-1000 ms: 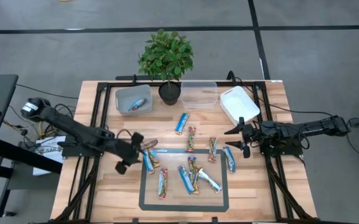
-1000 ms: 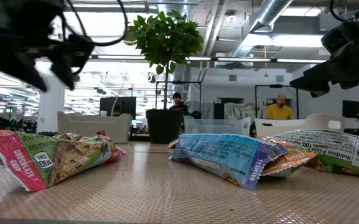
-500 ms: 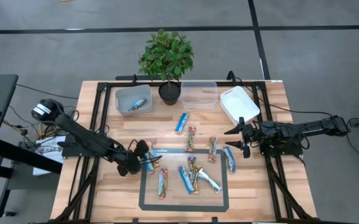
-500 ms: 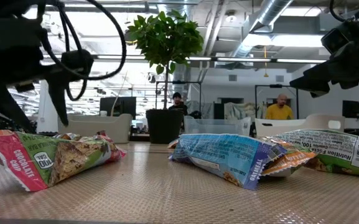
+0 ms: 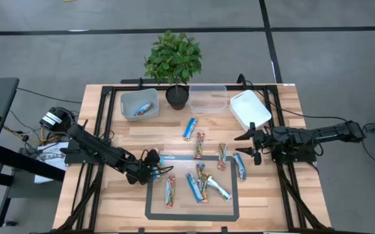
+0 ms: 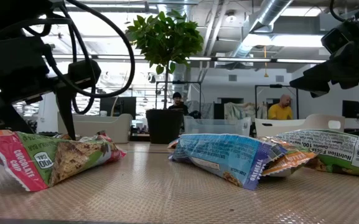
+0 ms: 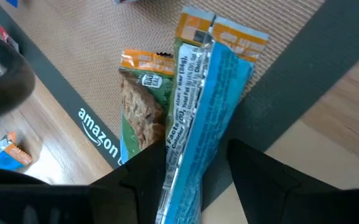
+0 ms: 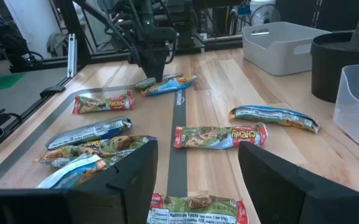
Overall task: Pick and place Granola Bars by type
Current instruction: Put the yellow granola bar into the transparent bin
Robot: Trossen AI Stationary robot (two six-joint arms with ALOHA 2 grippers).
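Note:
Several granola bars lie flat on and around a dark-bordered mat (image 5: 149,207): blue-and-white ones (image 5: 190,128) and red, green and tan ones (image 5: 199,144). My left gripper (image 5: 153,168) is open and low over the mat's far left corner. In the left wrist view its fingers (image 7: 143,180) stand on either side of a blue bar (image 7: 199,127). That bar lies partly on a green one (image 7: 140,112). My right gripper (image 5: 249,144) is open and waits in the air by the table's right side. One more blue bar lies in the grey tub (image 5: 140,104). My left gripper comes at the blue bar's end (image 7: 182,186) from above, slanting, with one finger on each long side. The bar lies flat on the mat and on the green bar. I cannot tell whether the fingers touch it.
A potted plant (image 5: 174,65) stands at the far edge, between the grey tub and a clear tub (image 5: 208,99). A white tub (image 5: 249,107) sits at the far right. People show in the room beyond the table (image 6: 281,109). Bare wood shows along the near edge.
My left gripper has come down and moved slightly toward the table's right, onto the bars at the mat's far left corner, and now straddles the blue bar. The bars have kept their places.

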